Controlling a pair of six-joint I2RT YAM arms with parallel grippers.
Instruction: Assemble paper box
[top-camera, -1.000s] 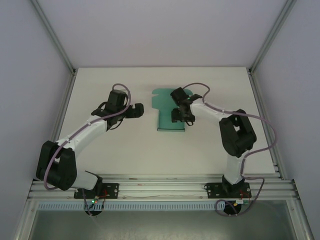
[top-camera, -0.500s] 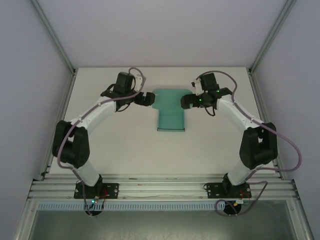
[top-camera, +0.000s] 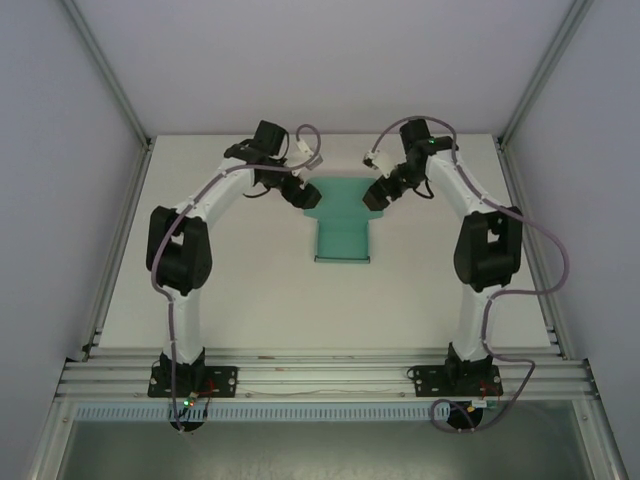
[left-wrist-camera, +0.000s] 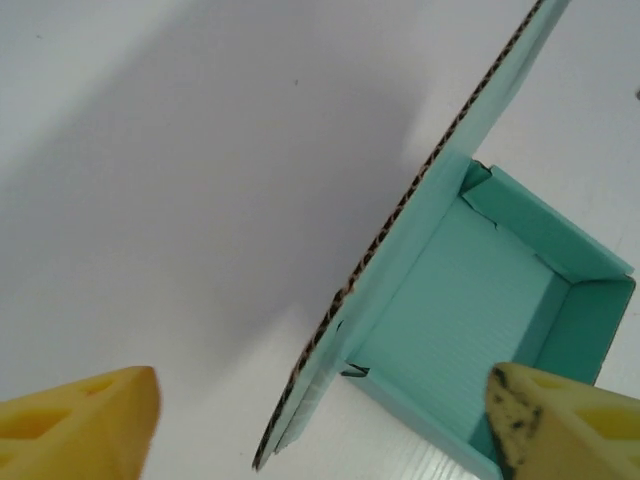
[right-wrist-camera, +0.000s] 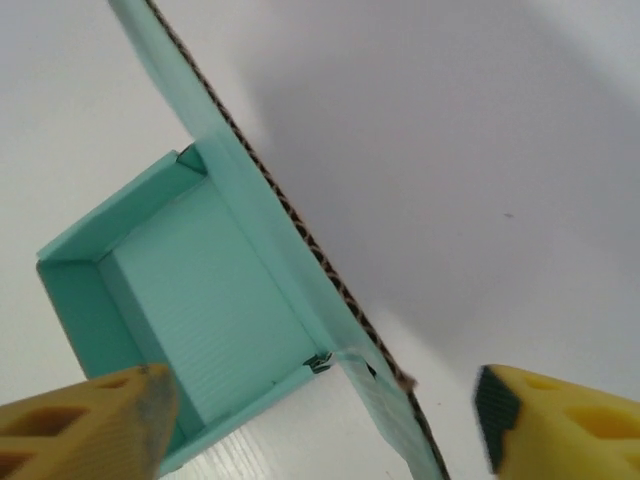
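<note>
**A:** Where is the paper box (top-camera: 343, 228) now?

**B:** Mid-tabletop (top-camera: 230, 290), towards the far side, between the two hands. The left hand (top-camera: 300, 193) is at its far left corner and the right hand (top-camera: 378, 193) at its far right corner. Both are spread wide and grip nothing. Whether they touch the card, I cannot tell.

**A:** And its shape?

**B:** The wrist views show a shallow rectangular tray with its low walls standing. One broad lid flap (left-wrist-camera: 405, 255) rises from a long side, tilted rather than flat.

**A:** So the lid is the step in hand?

**B:** I judge so: the flap needs folding over the tray. Both hands should push together, at equal height, near the flap's ends, so the crease bends straight.

**A:** What's the material?

**B:** It's thin teal corrugated card, matt and finely ribbed inside, with brown fluting along the cut edge. A push from one side alone would likely twist it, or slide the light box across the smooth white tabletop. The yellow fingers (left-wrist-camera: 80, 430) are blunt, so broad contact suits better than a poke with a tip.
</note>
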